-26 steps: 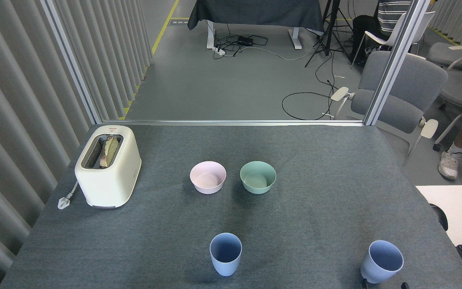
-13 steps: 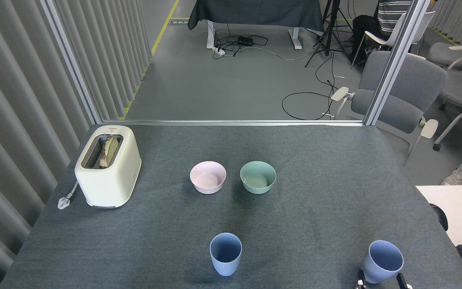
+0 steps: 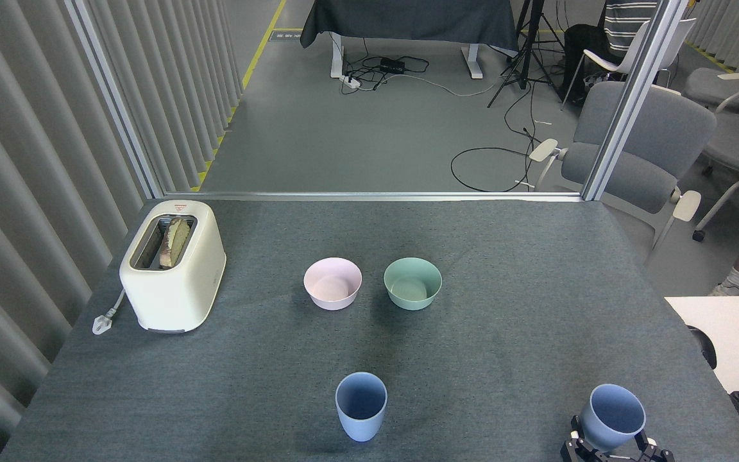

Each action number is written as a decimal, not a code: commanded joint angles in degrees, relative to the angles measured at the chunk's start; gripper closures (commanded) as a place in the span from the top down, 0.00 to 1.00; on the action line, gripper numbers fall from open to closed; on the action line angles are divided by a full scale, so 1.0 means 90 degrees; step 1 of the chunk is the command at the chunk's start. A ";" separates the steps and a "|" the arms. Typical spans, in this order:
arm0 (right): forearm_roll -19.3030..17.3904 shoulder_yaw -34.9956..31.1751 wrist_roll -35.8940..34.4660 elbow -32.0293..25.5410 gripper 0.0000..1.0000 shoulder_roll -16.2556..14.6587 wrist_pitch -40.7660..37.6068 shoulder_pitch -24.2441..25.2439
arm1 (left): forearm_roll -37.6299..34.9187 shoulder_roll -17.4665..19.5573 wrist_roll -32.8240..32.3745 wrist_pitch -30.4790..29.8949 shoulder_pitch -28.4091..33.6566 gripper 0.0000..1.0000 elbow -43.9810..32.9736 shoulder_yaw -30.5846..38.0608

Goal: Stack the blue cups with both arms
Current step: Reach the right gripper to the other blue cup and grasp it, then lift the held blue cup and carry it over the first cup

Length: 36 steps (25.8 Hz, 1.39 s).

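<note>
With 1 blue cup (image 3: 361, 405) standing free below the pink bowl (image 3: 332, 283), the right gripper (image 3: 613, 449) cradles the other cup (image 3: 612, 418) far right, its fingers around the base; next, carry it over for nesting.

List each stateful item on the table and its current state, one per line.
Centre blue cup: upright, empty, standing free.
Right blue cup: upright, with the right gripper around its base; its fingers flank the cup.
Pink bowl: upright, empty.
Mint-green bowl: upright, empty.
Toaster: bread in one slot, plug lying loose on the table.
Left gripper: not in view.
</note>
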 commanded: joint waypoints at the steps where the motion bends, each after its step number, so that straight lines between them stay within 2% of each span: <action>1: 0.0005 0.0100 0.0002 0.0066 1.00 -0.0128 -0.0007 -0.0086 | 0.0010 0.0001 0.0010 -0.0001 0.0004 1.00 -0.0003 0.0000; 3: 0.0005 0.0159 -0.0007 0.0066 0.99 -0.0148 0.0012 -0.0154 | 0.0000 -0.0009 0.0010 -0.0001 0.0004 1.00 -0.0003 0.0000; 5: 0.0005 0.0178 -0.0017 0.0066 0.89 -0.0148 0.0032 -0.0164 | 0.0000 -0.0009 0.0010 -0.0001 0.0004 1.00 -0.0003 0.0000; 11: 0.0083 0.0208 -0.0076 -0.0081 0.70 -0.0079 0.0051 -0.0135 | 0.0010 -0.0009 0.0010 -0.0001 0.0014 1.00 -0.0003 0.0000; 16: 0.0112 0.0227 0.0002 -0.0774 0.67 -0.0050 0.0071 -0.0174 | 0.0010 -0.0009 0.0010 -0.0001 0.0014 1.00 -0.0013 0.0000; 18: 0.0327 0.0452 0.0120 -0.0872 0.67 0.0009 0.0071 -0.0359 | 0.0010 -0.0009 0.0010 0.0009 0.0014 1.00 -0.0022 0.0000; 22: 0.0923 0.1291 0.0637 -0.0833 0.68 0.0467 0.0129 -0.1180 | 0.0010 -0.0019 0.0010 0.0009 0.0004 1.00 -0.0013 0.0000; 26: 0.1216 0.2161 0.1125 -0.0862 0.70 0.1346 0.0159 -0.1639 | 0.0010 -0.0019 0.0020 0.0038 0.0004 1.00 0.0007 -0.0019; 28: 0.1460 0.2561 0.1213 -0.0921 0.71 0.1649 0.0159 -0.1678 | 0.0010 -0.0019 0.0020 0.0048 0.0004 1.00 -0.0003 -0.0019; 32: 0.1646 0.3176 0.1213 -0.1223 0.71 0.1923 0.0129 -0.1561 | 0.0010 -0.0019 0.0020 0.0048 0.0004 1.00 0.0007 -0.0010; 36: 0.1733 0.3694 0.1252 -0.1341 0.71 0.1991 0.0149 -0.1316 | 0.0019 -0.0029 0.0020 0.0038 -0.0006 1.00 0.0026 -0.0019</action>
